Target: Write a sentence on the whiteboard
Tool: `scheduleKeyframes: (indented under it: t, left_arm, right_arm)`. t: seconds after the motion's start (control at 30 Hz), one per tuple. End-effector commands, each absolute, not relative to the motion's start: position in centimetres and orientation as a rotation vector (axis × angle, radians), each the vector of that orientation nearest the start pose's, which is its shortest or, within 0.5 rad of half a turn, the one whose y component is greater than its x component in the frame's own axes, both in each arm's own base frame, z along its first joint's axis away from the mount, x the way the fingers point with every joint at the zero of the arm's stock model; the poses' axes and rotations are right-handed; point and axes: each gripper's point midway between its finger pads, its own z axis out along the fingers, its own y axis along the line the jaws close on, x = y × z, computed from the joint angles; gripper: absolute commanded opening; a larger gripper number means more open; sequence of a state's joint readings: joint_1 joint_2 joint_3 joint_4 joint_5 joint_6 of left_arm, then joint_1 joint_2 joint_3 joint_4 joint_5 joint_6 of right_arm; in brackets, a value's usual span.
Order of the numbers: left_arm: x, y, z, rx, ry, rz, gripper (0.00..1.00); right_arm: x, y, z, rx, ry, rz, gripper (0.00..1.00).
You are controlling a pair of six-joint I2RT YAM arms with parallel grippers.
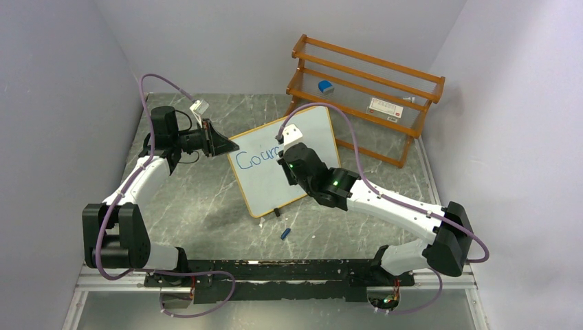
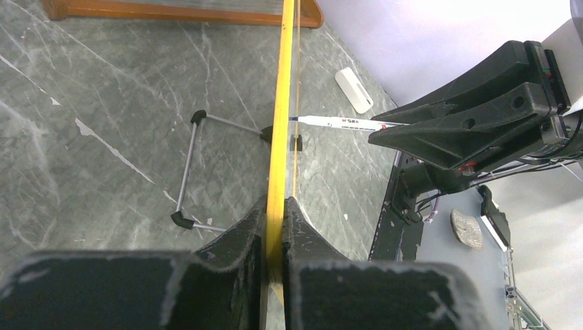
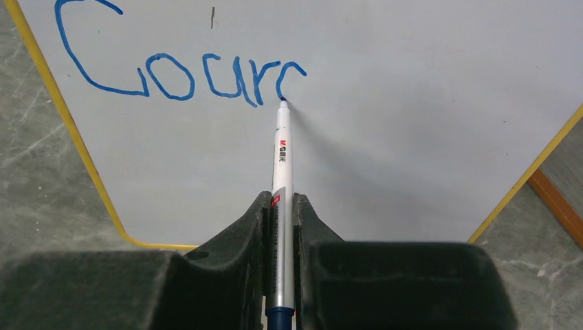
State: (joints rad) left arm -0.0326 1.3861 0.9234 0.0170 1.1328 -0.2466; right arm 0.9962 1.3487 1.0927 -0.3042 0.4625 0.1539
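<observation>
The whiteboard (image 1: pixel 265 189) stands tilted at the table's middle, with an orange-yellow frame. My left gripper (image 1: pixel 223 146) is shut on its left edge; in the left wrist view the frame edge (image 2: pixel 280 103) runs between the closed fingers of that gripper (image 2: pixel 275 206). My right gripper (image 1: pixel 289 155) is shut on a white marker (image 3: pixel 282 151), its blue tip touching the board (image 3: pixel 412 124). The sentence (image 3: pixel 179 75) reads "Gour" plus a partial letter in blue. The marker also shows in the left wrist view (image 2: pixel 337 123).
A wooden rack (image 1: pixel 364 89) stands at the back right, holding a blue-white item (image 1: pixel 325 86) and a white box (image 1: pixel 385 106). A blue marker cap (image 1: pixel 285 233) lies in front of the board. The board's wire stand (image 2: pixel 189 172) rests behind it.
</observation>
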Motion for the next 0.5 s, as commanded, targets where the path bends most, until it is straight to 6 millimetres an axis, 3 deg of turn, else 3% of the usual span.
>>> scheduleKeyframes:
  t: [0.0, 0.47]
  left_arm:
    - [31.41, -18.19, 20.69, 0.544, 1.939, -1.333, 0.05]
    - [31.41, -18.16, 20.67, 0.545, 1.94, -1.329, 0.05]
  right_arm:
    - [27.52, 27.39, 19.74, -0.587, 2.012, 0.141, 0.0]
    - [28.26, 26.78, 20.66, -0.527, 1.986, 0.142, 0.0]
